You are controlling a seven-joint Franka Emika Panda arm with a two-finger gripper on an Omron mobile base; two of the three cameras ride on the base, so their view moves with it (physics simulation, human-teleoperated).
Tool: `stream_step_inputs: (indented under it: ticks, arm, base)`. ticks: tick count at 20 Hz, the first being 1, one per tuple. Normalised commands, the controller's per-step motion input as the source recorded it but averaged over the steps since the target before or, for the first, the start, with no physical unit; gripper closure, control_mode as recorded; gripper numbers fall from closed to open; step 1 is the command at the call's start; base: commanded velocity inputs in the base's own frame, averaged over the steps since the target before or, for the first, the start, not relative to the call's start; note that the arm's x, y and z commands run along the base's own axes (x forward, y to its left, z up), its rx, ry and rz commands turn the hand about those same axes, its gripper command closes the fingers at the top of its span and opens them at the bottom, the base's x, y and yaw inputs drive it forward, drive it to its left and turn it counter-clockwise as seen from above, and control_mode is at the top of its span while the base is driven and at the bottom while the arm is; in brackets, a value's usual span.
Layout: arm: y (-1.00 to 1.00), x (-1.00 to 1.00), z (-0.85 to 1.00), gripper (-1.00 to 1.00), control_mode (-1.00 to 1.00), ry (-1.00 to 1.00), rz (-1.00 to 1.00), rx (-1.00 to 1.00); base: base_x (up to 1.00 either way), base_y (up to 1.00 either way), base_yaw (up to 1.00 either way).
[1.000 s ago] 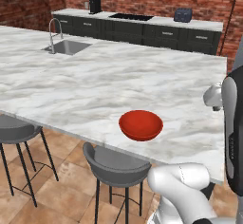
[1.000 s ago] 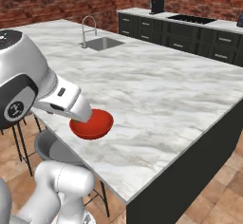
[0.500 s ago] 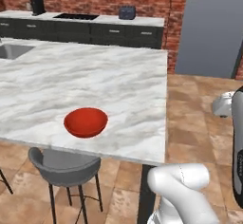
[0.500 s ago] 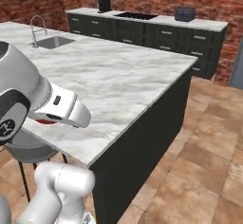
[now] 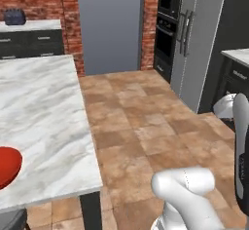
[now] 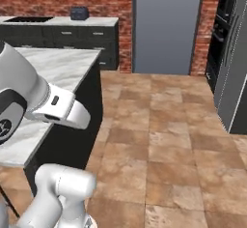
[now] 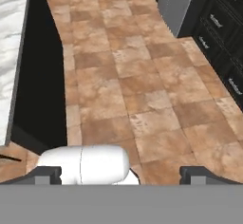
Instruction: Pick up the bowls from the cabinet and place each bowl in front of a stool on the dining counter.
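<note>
The glossy red bowl (image 5: 7,166) rests on the white marble dining counter (image 5: 39,112) near its front edge, cut off by the left border of the left base view. Just below it the grey seat of a stool (image 5: 9,220) peeks in at the bottom corner. The counter's end (image 6: 62,67) also appears in the right base view, and its edge (image 7: 12,33) in the hand view. My gripper (image 7: 121,174) hangs over the tiled floor, off the counter's end, open with nothing between its fingertips (image 7: 47,173). I can make out dark cabinets.
Brown floor tiles (image 5: 141,122) stretch ahead. A steel fridge (image 5: 194,39) and a wall oven (image 5: 170,9) stand at the back right. Black drawer units (image 7: 223,28) line the right side. A toaster (image 6: 78,13) sits on the rear counter by the brick wall.
The whole picture has swung right, so the camera has moved. The red bowl is now at the left edge of the left base view and out of the right base view. The gripper stays open.
</note>
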Motion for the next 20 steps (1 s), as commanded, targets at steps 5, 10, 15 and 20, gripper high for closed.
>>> stream_step_inputs:
  ticks: [5, 10, 15, 20]
  arm:
    - [0.00, 0.00, 0.00, -1.00, 1.00, 0.00, 0.00, 0.00]
    - [0.00, 0.00, 0.00, -1.00, 1.00, 0.00, 0.00, 0.00]
    - [0.00, 0.00, 0.00, -1.00, 1.00, 0.00, 0.00, 0.00]
    - [0.00, 0.00, 0.00, -1.00, 1.00, 0.00, 0.00, 0.00]
  base:
    - [0.56, -1.00, -0.28]
    - [0.85, -0.85, -0.04]
    - [1.00, -0.15, 0.13]
    - [1.00, 0.04, 0.19]
